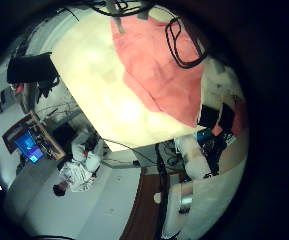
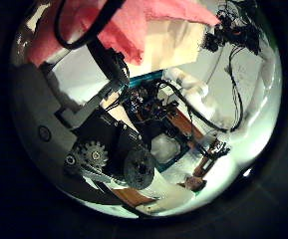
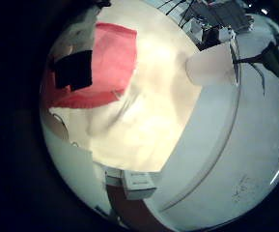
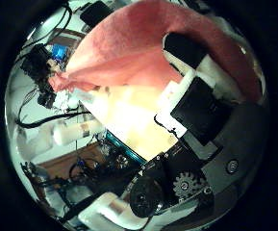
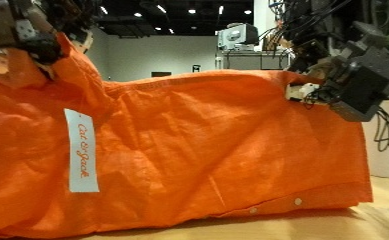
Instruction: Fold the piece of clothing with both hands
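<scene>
Orange garment (image 5: 181,150), long axis hand-to-hand

Outside view: lit from above by rows of small ceiling spotlights (image 5: 154,10) against a dark ceiling. The orange garment (image 5: 194,150) is evenly and brightly lit, with soft shading in its folds; it stands sharp. The room behind is dimmer.

Palm views: each picture sits in a round field with black corners and strong bending of straight lines toward the rim. The worktop (image 1: 94,60) glares pale and washed out, likewise in the right little finger side view (image 3: 168,87). The hand parts nearest the lens (image 4: 201,106) look soft.
</scene>
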You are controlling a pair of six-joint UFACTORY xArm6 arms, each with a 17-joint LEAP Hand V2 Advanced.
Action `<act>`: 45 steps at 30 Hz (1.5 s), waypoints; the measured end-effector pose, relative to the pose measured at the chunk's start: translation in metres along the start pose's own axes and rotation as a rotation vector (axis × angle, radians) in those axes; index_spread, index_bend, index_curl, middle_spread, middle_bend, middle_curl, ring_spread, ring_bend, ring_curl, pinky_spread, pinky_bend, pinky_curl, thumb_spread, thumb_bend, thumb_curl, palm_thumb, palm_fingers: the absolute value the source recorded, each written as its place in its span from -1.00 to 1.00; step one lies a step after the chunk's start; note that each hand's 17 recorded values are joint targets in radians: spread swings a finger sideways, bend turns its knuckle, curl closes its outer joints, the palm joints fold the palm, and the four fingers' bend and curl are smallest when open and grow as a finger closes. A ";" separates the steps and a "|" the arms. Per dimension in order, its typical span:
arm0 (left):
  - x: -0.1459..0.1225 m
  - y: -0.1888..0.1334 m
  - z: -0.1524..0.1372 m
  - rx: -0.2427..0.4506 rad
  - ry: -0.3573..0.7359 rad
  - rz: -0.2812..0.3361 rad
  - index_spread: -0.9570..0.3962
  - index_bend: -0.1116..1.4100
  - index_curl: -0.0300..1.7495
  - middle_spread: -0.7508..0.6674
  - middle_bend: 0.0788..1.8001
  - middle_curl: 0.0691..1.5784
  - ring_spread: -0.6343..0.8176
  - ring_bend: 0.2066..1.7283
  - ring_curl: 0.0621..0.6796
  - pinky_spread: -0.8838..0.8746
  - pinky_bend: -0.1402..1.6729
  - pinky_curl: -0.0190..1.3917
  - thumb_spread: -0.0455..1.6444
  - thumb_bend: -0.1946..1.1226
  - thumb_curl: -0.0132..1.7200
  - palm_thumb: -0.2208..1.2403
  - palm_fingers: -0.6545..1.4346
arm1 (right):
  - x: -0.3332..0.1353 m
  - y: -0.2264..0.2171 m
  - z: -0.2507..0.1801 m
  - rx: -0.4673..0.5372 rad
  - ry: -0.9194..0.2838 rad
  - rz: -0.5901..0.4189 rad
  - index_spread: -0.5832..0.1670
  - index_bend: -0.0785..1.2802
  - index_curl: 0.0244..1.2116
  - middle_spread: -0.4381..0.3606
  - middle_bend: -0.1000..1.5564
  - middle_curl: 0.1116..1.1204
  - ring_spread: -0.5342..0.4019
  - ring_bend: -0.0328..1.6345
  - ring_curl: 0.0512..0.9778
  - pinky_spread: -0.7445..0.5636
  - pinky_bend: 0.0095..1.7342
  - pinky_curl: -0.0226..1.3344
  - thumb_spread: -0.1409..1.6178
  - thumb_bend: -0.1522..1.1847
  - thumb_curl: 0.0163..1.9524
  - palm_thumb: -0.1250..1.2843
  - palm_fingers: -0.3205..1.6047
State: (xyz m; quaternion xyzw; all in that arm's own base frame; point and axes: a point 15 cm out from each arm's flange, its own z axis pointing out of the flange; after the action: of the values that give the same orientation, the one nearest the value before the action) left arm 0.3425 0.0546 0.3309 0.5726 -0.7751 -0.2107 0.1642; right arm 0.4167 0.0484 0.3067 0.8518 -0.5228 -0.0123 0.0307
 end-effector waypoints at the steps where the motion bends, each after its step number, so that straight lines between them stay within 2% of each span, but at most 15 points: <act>1: -0.007 -0.012 -0.002 0.008 0.000 -0.005 -0.54 -0.64 0.47 -0.90 -0.14 0.40 -0.75 0.50 0.49 -0.72 0.51 -0.20 0.26 -0.73 -0.32 0.40 0.64 | 0.002 -0.013 0.000 -0.002 -0.001 0.001 -0.13 0.68 0.46 -0.20 0.71 0.35 -0.38 0.59 0.63 -0.24 0.38 0.40 0.44 -0.75 -0.25 0.79 0.46; 9: -0.047 -0.104 -0.007 0.022 0.015 -0.022 -0.54 -0.65 0.47 -0.89 -0.14 0.40 -0.75 0.51 0.50 -0.71 0.50 -0.19 0.26 -0.73 -0.32 0.42 0.63 | 0.019 -0.107 0.036 -0.085 -0.024 0.006 -0.14 0.65 0.46 -0.20 0.69 0.32 -0.38 0.58 0.64 -0.25 0.36 0.43 0.51 -0.81 -0.28 0.59 0.44; 13: -0.065 -0.149 -0.002 0.112 -0.016 -0.037 -0.54 -0.64 0.48 -0.89 -0.13 0.41 -0.75 0.51 0.51 -0.72 0.49 -0.19 0.25 -0.74 -0.33 0.41 0.61 | 0.019 -0.130 0.077 -0.146 -0.039 0.010 -0.15 0.60 0.45 -0.21 0.66 0.31 -0.38 0.57 0.62 -0.27 0.33 0.42 0.57 -0.81 -0.33 0.46 0.43; 17: -0.073 -0.181 0.018 0.139 0.002 -0.070 -0.50 -0.69 0.43 -0.88 -0.11 0.41 -0.76 0.48 0.54 -0.72 0.45 -0.17 0.26 -0.75 -0.34 0.35 0.37 | 0.018 -0.151 0.104 -0.121 -0.027 0.030 -0.20 0.36 0.39 -0.23 0.53 0.23 -0.40 0.56 0.55 -0.35 0.28 0.37 0.64 -0.81 -0.40 0.37 0.29; 18: -0.073 -0.185 0.019 0.148 0.011 -0.073 -0.45 -0.75 0.40 -0.87 -0.13 0.40 -0.76 0.45 0.57 -0.71 0.44 -0.16 0.26 -0.75 -0.35 0.32 0.22 | 0.017 -0.154 0.109 -0.120 -0.027 0.035 -0.23 0.28 0.38 -0.23 0.49 0.21 -0.41 0.56 0.53 -0.38 0.28 0.36 0.66 -0.80 -0.42 0.36 0.24; 19: -0.074 -0.190 0.021 0.164 0.029 -0.079 -0.38 -0.83 0.36 -0.85 -0.16 0.38 -0.74 0.43 0.55 -0.70 0.44 -0.15 0.27 -0.76 -0.36 0.30 0.06 | 0.018 -0.157 0.111 -0.113 -0.026 0.043 -0.25 0.06 0.32 -0.24 0.42 0.18 -0.43 0.58 0.52 -0.43 0.27 0.34 0.69 -0.78 -0.43 0.36 0.05; 21: -0.073 -0.200 0.020 0.206 0.063 -0.090 -0.22 -0.82 0.27 -0.76 -0.31 0.32 -0.69 0.41 0.54 -0.67 0.45 -0.13 0.28 -0.75 -0.37 0.27 -0.19 | 0.020 -0.165 0.115 -0.087 -0.020 0.061 -0.27 -0.18 0.25 -0.24 0.33 0.14 -0.45 0.59 0.49 -0.51 0.24 0.30 0.74 -0.77 -0.47 0.36 -0.18; 22: -0.072 -0.205 0.019 0.230 0.081 -0.096 -0.12 -0.79 0.22 -0.68 -0.40 0.29 -0.62 0.36 0.53 -0.63 0.45 -0.12 0.30 -0.75 -0.38 0.26 -0.31 | 0.022 -0.169 0.116 -0.074 -0.018 0.069 -0.29 -0.26 0.21 -0.23 0.30 0.12 -0.45 0.60 0.47 -0.54 0.24 0.29 0.76 -0.77 -0.48 0.37 -0.21; 24: -0.078 -0.210 0.018 0.261 0.114 -0.115 0.06 -0.71 0.13 -0.50 -0.55 0.19 -0.45 0.22 0.36 -0.54 0.39 -0.14 0.32 -0.75 -0.39 0.23 -0.46 | 0.022 -0.172 0.118 -0.062 -0.028 0.079 -0.31 -0.34 0.12 -0.21 0.22 0.08 -0.44 0.50 0.39 -0.50 0.09 0.23 0.81 -0.77 -0.51 0.37 -0.43; 26: -0.082 -0.215 0.016 0.298 0.143 -0.131 0.23 -0.65 0.05 -0.25 -0.71 0.07 -0.18 0.01 0.16 -0.30 0.18 -0.22 0.35 -0.75 -0.41 0.20 -0.62 | 0.019 -0.176 0.117 -0.043 -0.050 0.091 -0.33 -0.30 0.06 -0.17 0.18 0.03 -0.36 0.36 0.30 -0.33 -0.09 0.17 0.84 -0.77 -0.54 0.36 -0.60; 30: -0.096 -0.216 0.000 0.385 0.166 -0.167 0.48 -0.72 -0.13 0.21 -0.90 -0.13 0.23 -0.25 -0.15 0.13 -0.03 -0.34 0.41 -0.75 -0.45 0.12 -0.63 | 0.026 -0.191 0.090 0.061 -0.072 0.123 -0.36 -0.26 -0.04 -0.06 0.02 -0.10 -0.18 0.15 0.11 0.07 -0.22 0.04 0.90 -0.78 -0.59 0.32 -0.64; 34: -0.105 -0.203 -0.026 0.481 0.162 -0.199 0.60 -0.72 -0.29 0.50 -0.93 -0.30 0.47 -0.42 -0.34 0.44 -0.18 -0.45 0.45 -0.74 -0.48 0.08 -0.63 | 0.043 -0.186 0.037 0.152 -0.053 0.144 -0.35 -0.24 -0.10 0.01 -0.09 -0.20 -0.03 0.03 -0.03 0.39 -0.32 -0.07 0.93 -0.78 -0.64 0.29 -0.61; 39: -0.115 -0.188 -0.074 0.692 0.121 -0.245 0.64 -0.69 -0.42 0.64 -0.94 -0.46 0.61 -0.57 -0.48 0.59 -0.29 -0.52 0.45 -0.74 -0.51 0.06 -0.55 | 0.047 -0.164 -0.025 0.222 -0.031 0.150 -0.33 -0.23 -0.15 0.03 -0.10 -0.25 0.06 -0.06 -0.13 0.58 -0.45 -0.18 0.93 -0.74 -0.65 0.36 -0.50; 41: -0.111 -0.167 -0.090 0.749 0.095 -0.254 0.64 -0.68 -0.46 0.65 -0.92 -0.51 0.64 -0.60 -0.51 0.61 -0.32 -0.54 0.44 -0.74 -0.52 0.06 -0.52 | 0.047 -0.150 -0.040 0.225 -0.030 0.153 -0.32 -0.22 -0.17 0.03 -0.10 -0.26 0.07 -0.08 -0.16 0.62 -0.50 -0.22 0.93 -0.74 -0.65 0.37 -0.47; 45: -0.095 -0.131 -0.095 0.739 0.084 -0.247 0.64 -0.68 -0.52 0.66 -0.92 -0.58 0.67 -0.65 -0.54 0.63 -0.36 -0.56 0.43 -0.74 -0.53 0.05 -0.49 | 0.035 -0.106 -0.053 0.167 -0.037 0.150 -0.32 -0.23 -0.19 -0.05 -0.11 -0.28 0.06 -0.11 -0.20 0.66 -0.58 -0.29 0.92 -0.75 -0.65 0.38 -0.42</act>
State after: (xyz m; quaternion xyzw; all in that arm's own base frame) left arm 0.5238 0.0986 0.3436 0.6903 -0.7166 0.0880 -0.0481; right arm 0.5297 0.0667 0.3532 0.8094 -0.5849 0.0181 -0.0491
